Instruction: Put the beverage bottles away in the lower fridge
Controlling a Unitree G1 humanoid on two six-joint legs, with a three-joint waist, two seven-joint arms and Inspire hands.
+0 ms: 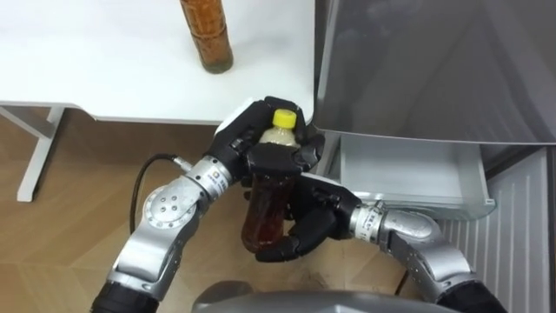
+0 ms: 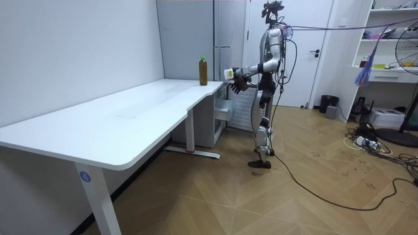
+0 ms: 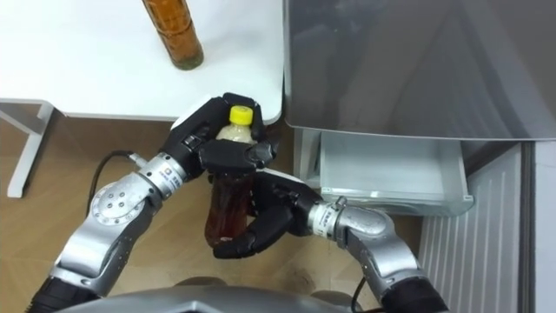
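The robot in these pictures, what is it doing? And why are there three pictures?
It is a walking robot with two arms. Two pictures come from cameras in its head, looking down at its hands. The third comes from across the room: it stands at the end of a white table beside a grey fridge. Its right hand is open, and its left hand curls its fingers round a brown bottle with a yellow cap. A second bottle stands on the table. The fridge's bottom drawer is open.
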